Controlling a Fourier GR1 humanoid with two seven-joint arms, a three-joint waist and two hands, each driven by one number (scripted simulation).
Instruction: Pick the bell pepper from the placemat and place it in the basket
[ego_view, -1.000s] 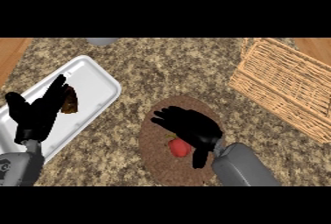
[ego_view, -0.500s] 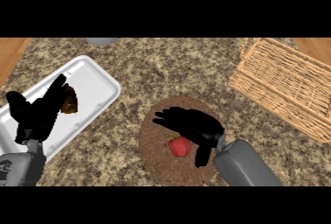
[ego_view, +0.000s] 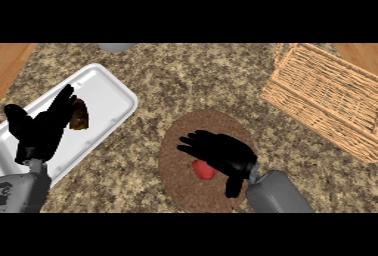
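A red bell pepper (ego_view: 202, 170) lies on the round brown placemat (ego_view: 181, 145) in the lower middle of the head view. My right hand (ego_view: 223, 152) hovers over it with fingers spread toward the left, hiding the pepper's upper right part; the fingers do not close round it. The wicker basket (ego_view: 325, 95) stands at the right, well apart from the placemat. My left hand (ego_view: 40, 130) rests at the left edge, fingers up, over the white tray.
A white tray (ego_view: 111, 97) at the left holds a dark brown item (ego_view: 80, 115). A grey object (ego_view: 114, 47) shows at the top edge. Wooden strips border the granite counter at the far left and top right.
My right hand has come lower and slightly toward me over the pepper, covering more of it. The left hand has stayed still.
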